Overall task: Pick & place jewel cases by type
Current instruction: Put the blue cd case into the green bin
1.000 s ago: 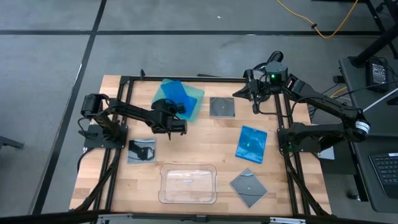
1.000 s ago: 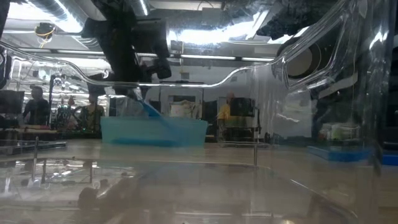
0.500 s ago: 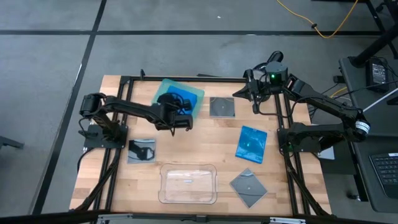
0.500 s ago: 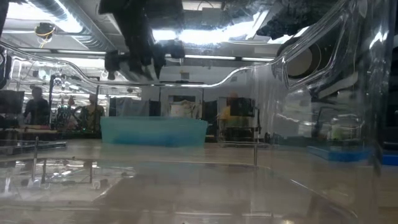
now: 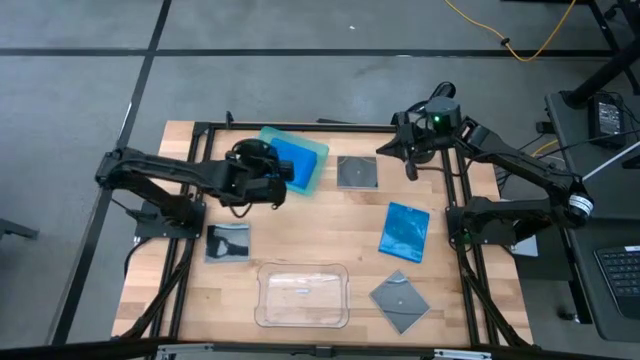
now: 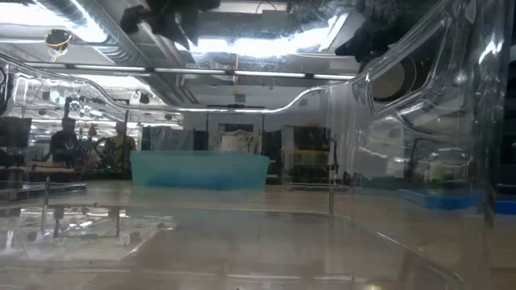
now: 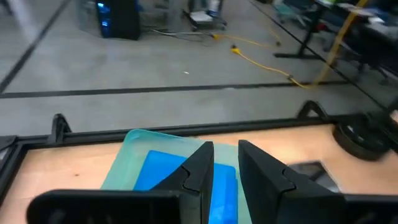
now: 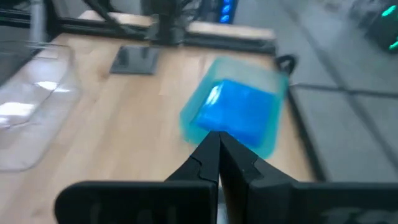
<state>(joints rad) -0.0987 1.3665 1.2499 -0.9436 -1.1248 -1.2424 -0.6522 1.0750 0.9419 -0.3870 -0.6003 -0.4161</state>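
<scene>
**Blue case dropped, left claw backs off the teal tray**

Our left claw (image 5: 283, 178) hangs just beside the teal tray (image 5: 314, 156), fingers slightly parted and pinching nothing. A second ago it carried a blue jewel case (image 5: 296, 160); that case now lies in the tray. The other blue case (image 5: 404, 231) lies well right of the tray. We judge these light, stiff and slick, best pinched across an edge. Our right claw (image 8: 218, 144), pressed together, waits beyond the tray's right.

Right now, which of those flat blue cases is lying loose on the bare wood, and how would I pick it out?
Start at the wooden table and look to its right half, between the two dark grey square cases. The blue case lies flat there on bare wood, slightly askew. Unlike the blue ones in the teal tray at the back, it sits in no tray.
</scene>
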